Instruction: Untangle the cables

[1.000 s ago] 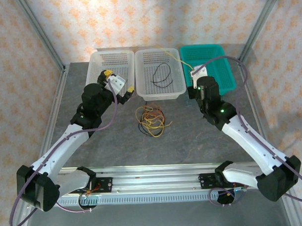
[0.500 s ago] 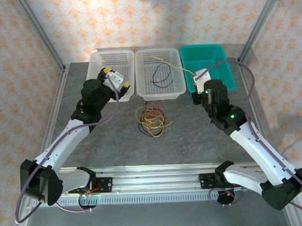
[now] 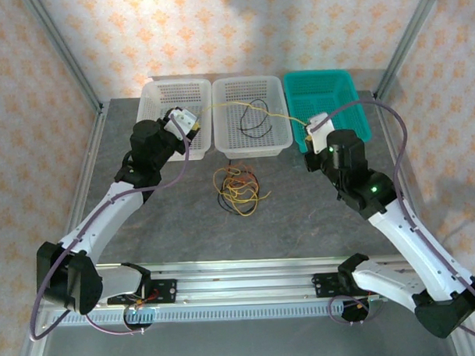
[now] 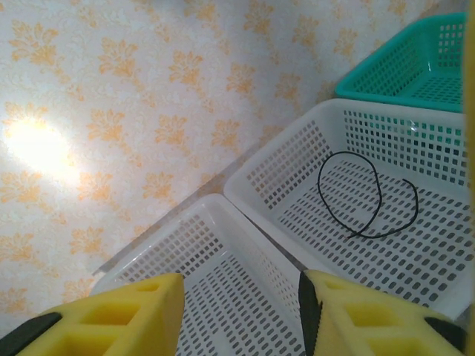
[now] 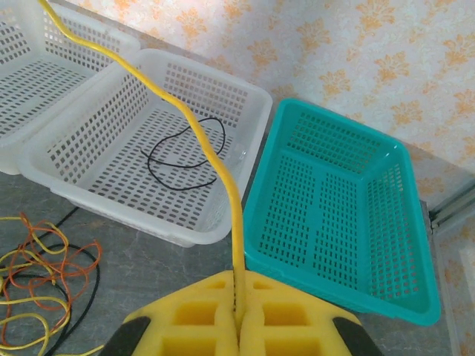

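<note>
Yellow foam pads of the right gripper [image 5: 239,293] pinched flat together on a thin yellow cable [image 5: 237,248], with no gap left between them. Right arm stretched from its base at the near right, up and inward, with the gripper [image 3: 312,127] at the near-left corner of the teal basket [image 3: 358,111]. From that grip, the cable raised and drawn leftward above the middle white basket [image 3: 252,151], towards the left gripper [image 3: 190,121].

Left arm reaching from the near left, up and to the right, wrist over the near-right part of the left white basket [image 3: 158,93]. Left gripper [image 4: 239,289] with its fingers [image 4: 133,311] well apart and nothing seen between them. Whether the yellow cable touches it: not to be told.

Counted: two arms, two grippers. Three baskets in a row along the far side of the table [image 3: 317,222], two white and one teal. One black cable [image 4: 319,184] lying loose as an open loop on the floor of the middle white basket. One tangle [image 3: 238,190] on the table just in front of that basket, made of yellow, orange-red and black strands, too knotted to count. Left white basket and teal basket with bare floors.
</note>
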### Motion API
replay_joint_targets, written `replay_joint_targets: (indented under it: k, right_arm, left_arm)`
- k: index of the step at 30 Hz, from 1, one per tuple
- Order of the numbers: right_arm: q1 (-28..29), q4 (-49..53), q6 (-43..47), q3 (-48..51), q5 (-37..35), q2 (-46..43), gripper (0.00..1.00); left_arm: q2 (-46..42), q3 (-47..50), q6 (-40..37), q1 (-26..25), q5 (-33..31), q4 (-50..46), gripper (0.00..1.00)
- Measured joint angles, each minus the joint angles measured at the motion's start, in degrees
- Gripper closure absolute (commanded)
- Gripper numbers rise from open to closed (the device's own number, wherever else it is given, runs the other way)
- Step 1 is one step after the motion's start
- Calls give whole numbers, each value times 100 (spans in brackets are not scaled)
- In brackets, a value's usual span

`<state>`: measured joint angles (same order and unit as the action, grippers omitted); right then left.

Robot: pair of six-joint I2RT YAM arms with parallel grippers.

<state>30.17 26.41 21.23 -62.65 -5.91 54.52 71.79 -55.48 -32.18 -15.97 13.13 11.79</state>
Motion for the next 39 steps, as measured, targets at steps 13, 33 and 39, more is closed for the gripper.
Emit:
replay_joint_targets:
  k: [13,33,39]
  right_arm:
    - [4,212,-42,-90,125,-103,100]
    - [44,-2496,-2830,492,1523,601,100]
    - [44,-3213,-3663,466,1912,1036,100]
  left_arm:
    - [31,-11,81,0,105,109,80]
    - [476,190,2483,-1019,1550,2061,100]
    - [1305,-4,2999,-1443,1818,2649,100]
